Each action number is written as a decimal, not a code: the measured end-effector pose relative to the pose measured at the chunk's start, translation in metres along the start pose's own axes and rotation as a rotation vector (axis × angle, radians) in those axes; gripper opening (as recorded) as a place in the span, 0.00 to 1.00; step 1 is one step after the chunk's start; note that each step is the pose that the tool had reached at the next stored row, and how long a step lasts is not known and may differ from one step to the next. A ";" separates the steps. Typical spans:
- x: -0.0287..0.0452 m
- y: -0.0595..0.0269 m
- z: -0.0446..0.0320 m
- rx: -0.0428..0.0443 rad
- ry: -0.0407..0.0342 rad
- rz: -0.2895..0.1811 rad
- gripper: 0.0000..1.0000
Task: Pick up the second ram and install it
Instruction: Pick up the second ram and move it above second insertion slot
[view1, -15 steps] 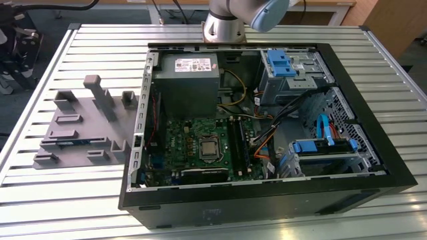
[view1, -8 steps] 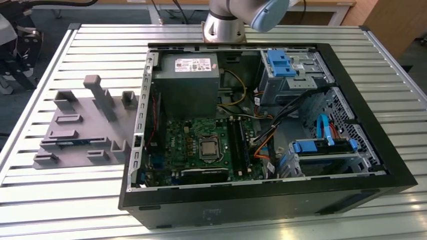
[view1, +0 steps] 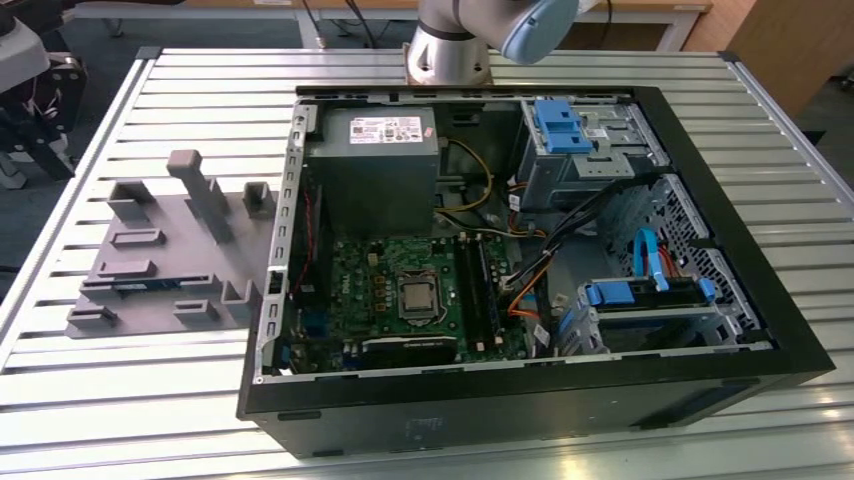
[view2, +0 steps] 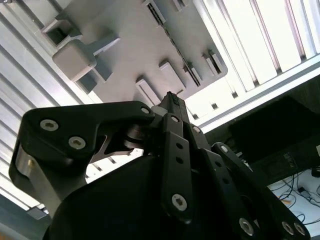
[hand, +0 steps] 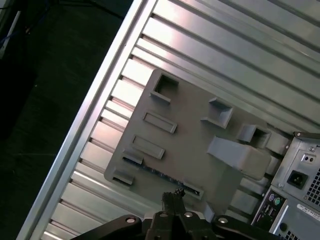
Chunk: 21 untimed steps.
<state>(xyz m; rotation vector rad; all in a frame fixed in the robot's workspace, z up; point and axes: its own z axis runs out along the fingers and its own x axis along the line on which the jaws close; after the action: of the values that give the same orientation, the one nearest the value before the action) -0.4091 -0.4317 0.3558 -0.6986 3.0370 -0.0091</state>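
From where I stand, the slatted metal desk (view1: 134, 400) carries an open computer case (view1: 534, 410) lying on its side. The green motherboard (view1: 380, 265) faces up inside it, with the processor (view1: 419, 294) in the middle and the grey power supply (view1: 374, 160) behind that. Dark memory slots (view1: 475, 285) run just beside the processor, but I cannot tell whether a stick sits in them. On the desk at the exterior view's left, just beside the case, lies the grey plastic fixture (view1: 167, 262), its tall upright post (view1: 194, 180) standing above the lower blocks. The arm (view1: 447, 50) rises from the far edge of the desk. The second ram (hand: 162, 173) stands on edge in a long narrow slot along one side of the fixture. It shows as a thin dark strip with a bluish glint in both wrist views (view2: 171, 39). The hand (hand: 173, 196) hangs in the air above the fixture and clear of it, its tip pointing down near that slot. Its fingertips (hand: 168, 200) are clenched together, and I can see nothing between them. In the second wrist view the hand (view2: 170, 100) shows the same pinched tip over the fixture's blocks. The first wrist view shows the case's rear panel (hand: 300, 180) just beside the fixture.
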 end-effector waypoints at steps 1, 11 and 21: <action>0.0000 0.0000 0.0000 -0.0001 0.0000 -0.007 0.11; 0.0000 0.0000 0.0000 -0.0002 0.0000 -0.011 0.11; 0.0001 0.0000 0.0001 -0.0010 -0.0005 -0.048 0.11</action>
<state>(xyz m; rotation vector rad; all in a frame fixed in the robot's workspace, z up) -0.4092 -0.4318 0.3558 -0.7716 3.0192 -0.0083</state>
